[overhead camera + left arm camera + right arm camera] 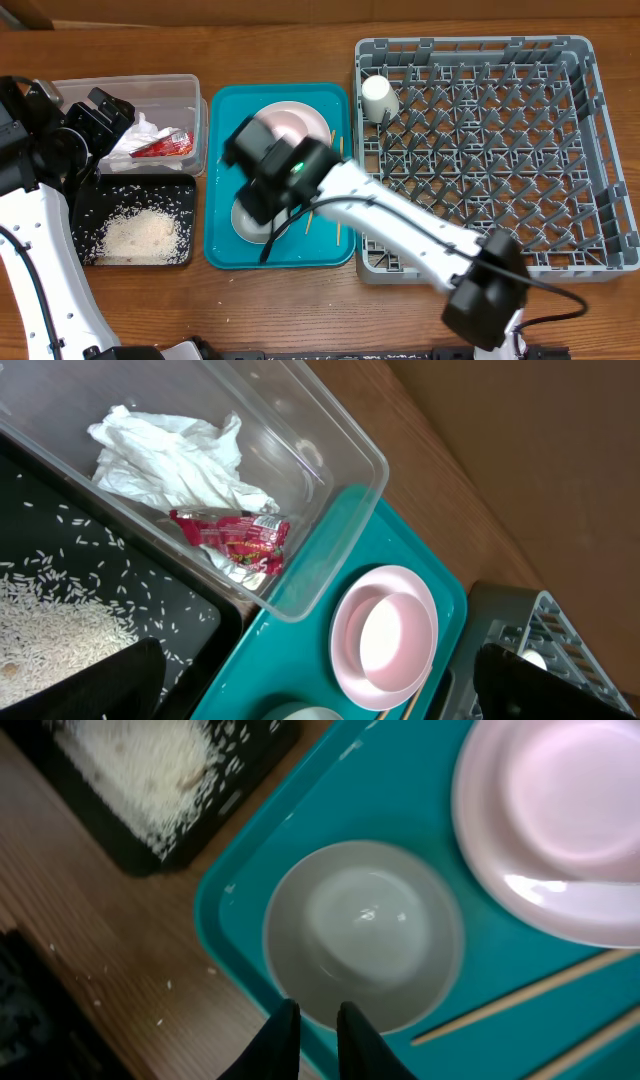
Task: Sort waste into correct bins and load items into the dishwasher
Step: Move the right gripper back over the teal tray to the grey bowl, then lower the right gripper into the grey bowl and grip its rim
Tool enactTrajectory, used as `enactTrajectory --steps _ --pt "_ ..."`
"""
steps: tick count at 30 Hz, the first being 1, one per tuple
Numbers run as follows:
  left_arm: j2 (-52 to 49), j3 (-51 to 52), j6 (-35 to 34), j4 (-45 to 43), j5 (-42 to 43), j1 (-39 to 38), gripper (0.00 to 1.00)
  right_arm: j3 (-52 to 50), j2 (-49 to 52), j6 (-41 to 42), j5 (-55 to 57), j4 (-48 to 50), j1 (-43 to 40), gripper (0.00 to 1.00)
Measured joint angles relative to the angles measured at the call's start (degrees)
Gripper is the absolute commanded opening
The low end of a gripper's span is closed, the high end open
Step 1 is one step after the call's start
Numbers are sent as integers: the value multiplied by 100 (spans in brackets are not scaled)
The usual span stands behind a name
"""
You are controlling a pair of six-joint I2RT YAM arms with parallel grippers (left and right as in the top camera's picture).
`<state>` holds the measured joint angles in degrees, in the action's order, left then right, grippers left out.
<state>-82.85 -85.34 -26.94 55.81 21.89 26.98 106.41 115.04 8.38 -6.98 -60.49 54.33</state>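
My right gripper (pixel 315 1015) is above the near rim of the pale grey-green bowl (pixel 365 930) on the teal tray. Its fingers are nearly together, with nothing between them. In the overhead view it (pixel 255 200) covers part of that bowl (pixel 243 222). The small pink bowl (pixel 580 800) sits in the pink plate (pixel 310 125) behind it. Two chopsticks (pixel 520 995) lie beside them. The white cup (pixel 379 97) stands in the grey rack (pixel 480 150). My left gripper (pixel 320 695) is open and empty above the clear tub (pixel 190 90), which holds the red-and-white wrapper (pixel 235 540).
The black tray (pixel 185 185) holds a heap of rice grains (pixel 140 235). White crumpled paper (pixel 170 460) lies in the clear tub. The teal tray (pixel 225 250) sits between the bins and the rack. A few rice grains lie on the wooden table (pixel 100 990).
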Motion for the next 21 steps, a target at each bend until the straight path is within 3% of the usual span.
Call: enactTrajectory --steps 8,21 --pt "0 0 0 0 0 0 100 -7 474 153 20 -101 682 21" --pt "0 0 0 0 0 0 100 -481 549 636 280 -13 721 27"
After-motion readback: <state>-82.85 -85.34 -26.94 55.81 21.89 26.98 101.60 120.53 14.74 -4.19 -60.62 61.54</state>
